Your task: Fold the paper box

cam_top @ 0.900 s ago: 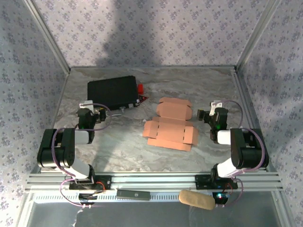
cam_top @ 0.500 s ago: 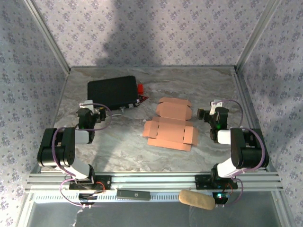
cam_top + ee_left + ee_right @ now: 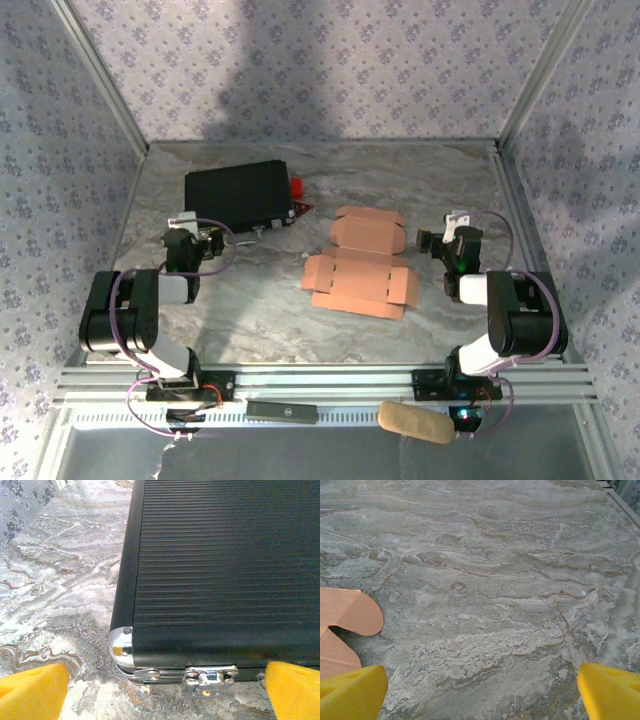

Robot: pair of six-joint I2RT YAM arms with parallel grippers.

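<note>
Marble-pattern table [image 3: 400,190] takes up the middle of the top frame, with floral walls around it.

Black case [image 3: 238,194] lies flat on the table, upper left of centre. In the left wrist view its ribbed lid takes up most of the frame, with a chrome corner cap [image 3: 121,647] lower left and a metal latch [image 3: 210,676] bottom centre. A small red object [image 3: 297,187] sits at the case's right end; can't tell what it is.

Paper box [image 3: 362,265] is a flat salmon-orange die-cut sheet, unfolded, lying on the table centre-right of the top frame, well apart from the case. One panel with rounded flaps points to the upper side and the wider part lies below it. In the right wrist view one rounded flap shows at the left edge, flat on the marble.

Left gripper [image 3: 160,697] is released, its yellow fingertips [image 3: 32,690] spread to the two bottom corners, nothing between them. It sits just in front of the case's near edge, not touching it.

Right gripper [image 3: 480,695] is also released and wide, holding nothing, over bare marble just right of the sheet.

Tan oblong pad [image 3: 415,422] lies at bottom centre-right, below the rail. A small black bar [image 3: 282,409] lies to its left.
</note>
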